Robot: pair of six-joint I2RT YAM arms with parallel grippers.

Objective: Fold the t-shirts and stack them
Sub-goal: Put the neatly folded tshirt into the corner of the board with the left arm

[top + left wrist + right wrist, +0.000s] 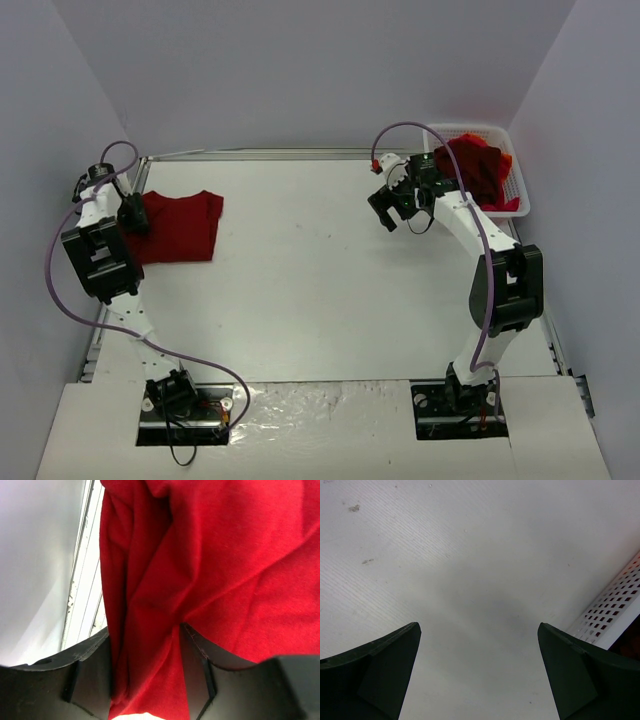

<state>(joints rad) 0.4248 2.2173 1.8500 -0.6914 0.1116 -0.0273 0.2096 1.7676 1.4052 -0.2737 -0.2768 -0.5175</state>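
Top view: a folded dark red cloth t-shirt [180, 225] lies far left on the white bench [320, 290], with the left end effector [133, 215] at its edge. More red shirts [475, 170] are heaped in the white plastic mesh basket [512, 150].

Left wrist: cloth bunched between the fingers, can't tell if it's pinched.

Right wrist: the right end effector [480, 675] is spread wide over the bench, beside the basket.

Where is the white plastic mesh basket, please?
Top view: the basket sits at the table's far right corner, holding dark red t-shirts, beside the right pincer.

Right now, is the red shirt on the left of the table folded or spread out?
Folded: the t-shirt lies as a compact rectangle on the table, with no sleeves sticking out.
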